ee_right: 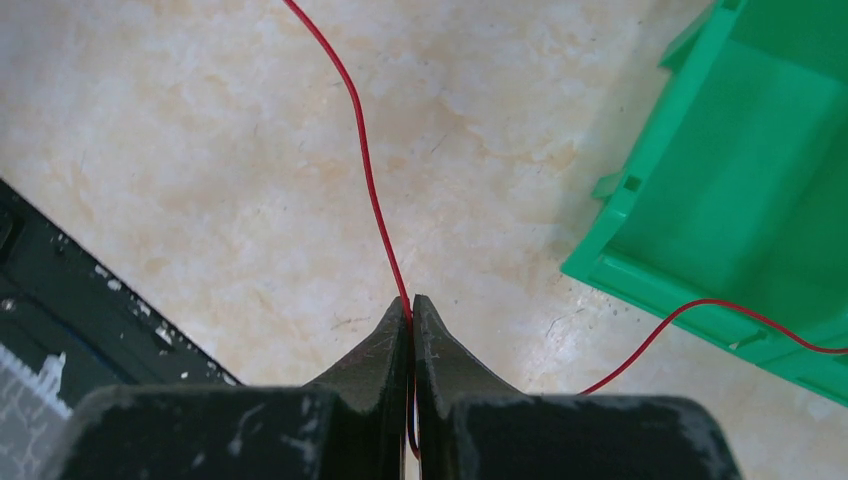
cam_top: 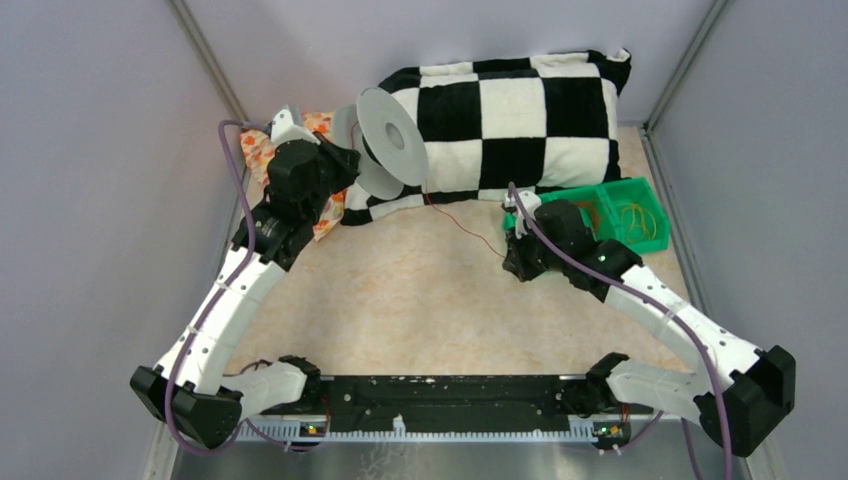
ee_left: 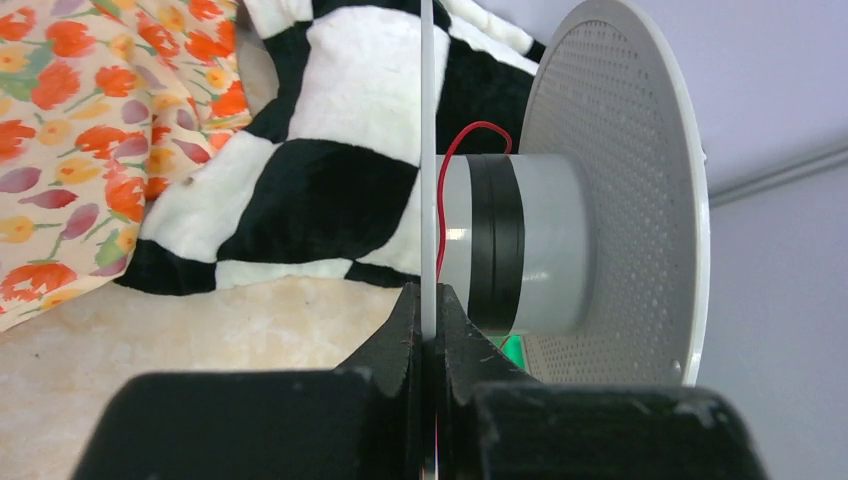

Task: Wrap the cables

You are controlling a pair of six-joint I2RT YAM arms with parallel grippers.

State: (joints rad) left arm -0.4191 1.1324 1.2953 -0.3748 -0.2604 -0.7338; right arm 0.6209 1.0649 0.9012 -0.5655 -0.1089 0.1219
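Gripping the spool (ee_left: 550, 250) by its rim, the left pincer (ee_left: 422, 300) is steadying it while the right pincer (ee_right: 411, 305) is pinching the red cable (ee_right: 365, 170), best held lightly taut.

Ahead and left of right gripper (ee_right: 411, 302): bare table (ee_right: 200, 150); bin (ee_right: 720, 200) just to its right. For left gripper (ee_left: 427, 292): pillow (ee_left: 330, 190) ahead-left, cloth (ee_left: 90, 130) further left, spool (ee_left: 545, 250) tight on right.

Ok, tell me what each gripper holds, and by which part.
The left gripper: the grey spool, pinched at the edge of one flange. The right gripper: the red cable, pinched partway along its length.
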